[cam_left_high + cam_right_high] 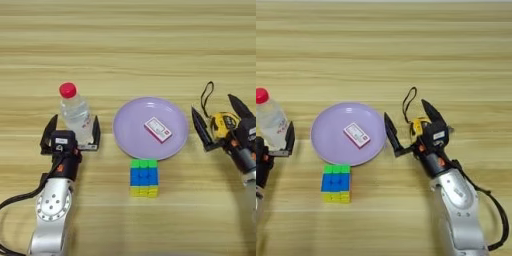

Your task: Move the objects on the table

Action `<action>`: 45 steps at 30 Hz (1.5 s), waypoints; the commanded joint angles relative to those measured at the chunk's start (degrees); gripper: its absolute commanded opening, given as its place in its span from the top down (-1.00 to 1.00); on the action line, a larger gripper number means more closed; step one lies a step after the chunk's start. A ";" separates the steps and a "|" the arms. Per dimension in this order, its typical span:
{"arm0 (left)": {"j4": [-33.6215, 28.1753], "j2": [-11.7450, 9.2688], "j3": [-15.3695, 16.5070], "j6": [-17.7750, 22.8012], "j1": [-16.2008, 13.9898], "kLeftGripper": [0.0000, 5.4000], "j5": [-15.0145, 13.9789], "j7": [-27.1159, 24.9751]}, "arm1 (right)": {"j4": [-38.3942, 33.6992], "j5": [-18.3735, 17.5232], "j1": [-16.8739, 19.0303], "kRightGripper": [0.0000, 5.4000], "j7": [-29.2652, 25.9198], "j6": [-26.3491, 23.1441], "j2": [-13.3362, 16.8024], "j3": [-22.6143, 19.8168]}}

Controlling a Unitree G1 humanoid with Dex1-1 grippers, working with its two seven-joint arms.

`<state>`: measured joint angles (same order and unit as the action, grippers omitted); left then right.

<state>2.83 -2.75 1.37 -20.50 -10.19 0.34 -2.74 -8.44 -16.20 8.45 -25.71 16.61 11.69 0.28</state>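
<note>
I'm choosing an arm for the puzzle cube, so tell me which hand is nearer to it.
Left, narrowly. The left hand is up and to the left of the puzzle cube, its fingers open around the bottle. The right hand is farther, to the right of the plate, open above the tape measure.

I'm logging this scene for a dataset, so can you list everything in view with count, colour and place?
Bottle: one, clear with red cap, upright at the left, between the left gripper's fingers.
Plate: one, lilac, round, centre of the table.
Flat box: one, red and white, lying on the plate.
Puzzle cube: one, green, blue and yellow faces showing, just in front of the plate.
Tape measure: one, yellow and black with black strap, right of the plate, below the right gripper.
Table: one, light wood.
Left gripper: open around the bottle.
Right gripper: open above the tape measure.
</note>
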 commanded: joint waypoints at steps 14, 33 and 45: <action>-1.18 0.51 -0.21 1.75 -0.29 -0.99 0.00 0.64 | -9.14 -10.30 11.47 -1.00 -24.38 -4.34 12.88 3.37; -0.09 0.35 0.34 1.70 0.32 -0.99 -0.04 0.54 | 3.31 3.06 3.33 -1.00 -22.74 -4.95 10.10 14.02; -0.12 0.39 0.47 1.74 0.20 -0.99 0.06 0.54 | 4.36 4.45 3.17 -1.00 -24.52 -3.83 10.09 17.98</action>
<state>2.34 -2.35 1.80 -19.31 -10.26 0.33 -2.41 -4.31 -12.41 12.22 -49.55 12.02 21.52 17.66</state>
